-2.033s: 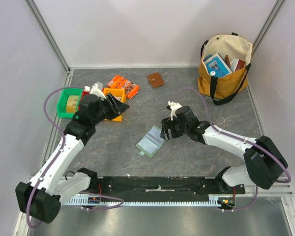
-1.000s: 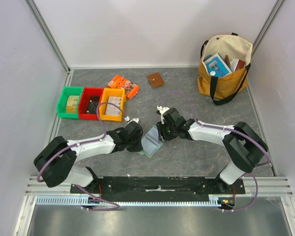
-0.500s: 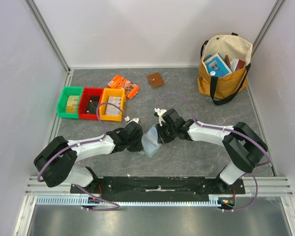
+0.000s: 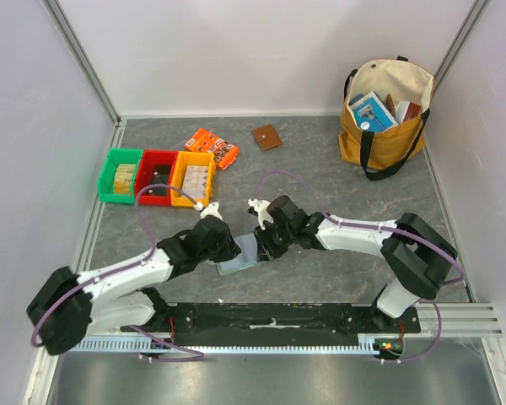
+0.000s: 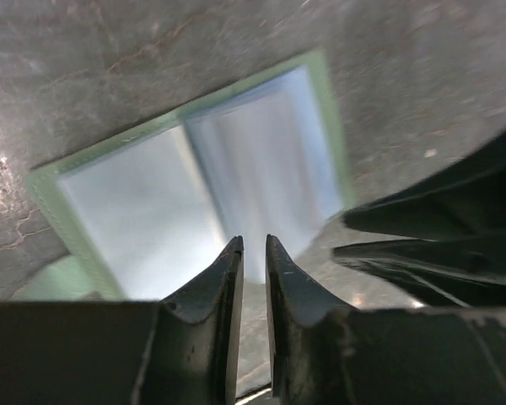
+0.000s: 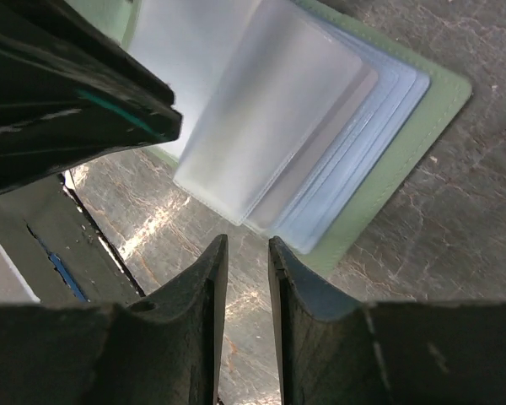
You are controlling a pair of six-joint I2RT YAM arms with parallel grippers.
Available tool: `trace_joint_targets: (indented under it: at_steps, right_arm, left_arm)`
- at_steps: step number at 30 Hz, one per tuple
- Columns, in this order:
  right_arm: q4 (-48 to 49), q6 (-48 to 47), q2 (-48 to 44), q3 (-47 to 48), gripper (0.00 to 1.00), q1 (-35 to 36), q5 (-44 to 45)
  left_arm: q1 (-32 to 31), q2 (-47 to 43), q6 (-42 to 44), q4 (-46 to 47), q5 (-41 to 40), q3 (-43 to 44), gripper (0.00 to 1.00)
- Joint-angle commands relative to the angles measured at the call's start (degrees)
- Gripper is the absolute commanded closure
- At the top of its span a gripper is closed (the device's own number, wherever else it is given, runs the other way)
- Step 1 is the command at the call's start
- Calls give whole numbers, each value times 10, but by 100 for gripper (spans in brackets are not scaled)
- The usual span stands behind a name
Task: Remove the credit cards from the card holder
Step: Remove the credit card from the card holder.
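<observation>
The card holder [image 4: 239, 261] lies open on the grey table between my two grippers. The left wrist view shows it from above, a pale green cover [image 5: 59, 202] with light-blue sleeves [image 5: 236, 160]. In the right wrist view its sleeves [image 6: 304, 110] fan out like pages. My left gripper [image 5: 254, 246] hovers at its near edge, jaws a narrow slit apart with nothing between them. My right gripper [image 6: 246, 245] stands just off the sleeves' corner, jaws slightly apart and empty. The credit cards are hidden; only cloudy sleeves show. The grippers nearly meet over the holder [image 4: 226, 250] [image 4: 263, 243].
Green [image 4: 118, 175], red [image 4: 156, 177] and yellow [image 4: 192, 179] bins stand at the left. An orange packet [image 4: 212, 147] and a brown wallet [image 4: 267, 137] lie at the back. A tan tote bag [image 4: 386, 114] with books sits at the back right.
The holder has slid left and toward the near edge and lies flatter. The right gripper moved left with it. The left jaws have narrowed and are starting to open again.
</observation>
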Motion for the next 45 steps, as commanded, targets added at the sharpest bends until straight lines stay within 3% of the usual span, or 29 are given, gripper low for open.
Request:
trace_joint_targets:
  at_steps: [1,6,9,12,17,26,36,45]
  right_arm:
    - [19,-1,-22,22,65,-1,-12]
    - [19,3,-36,26,57,-1,-8]
    - [19,19,-40,26,53,-1,31]
    - [20,44,-34,27,53,-1,46]
    - [52,107,-19,12,54,2,56]
    - [75,139,2,4,53,19,75]
    - [75,151,29,4,48,21,102]
    - [98,151,38,10,49,27,90]
  left_arm:
    - [0,-81,-34,11,-39,0,74]
    - [-1,-111,-40,-22,-47,20,66]
    - [0,-97,-39,-39,-47,27,43]
    - [1,-71,-36,-55,-46,32,39]
    - [11,-46,-30,-100,-82,30,46]
    - [76,-63,-3,-143,-81,6,47]
    - [87,-35,-17,-71,6,-35,53]
    - [88,-23,-46,-1,61,-60,78]
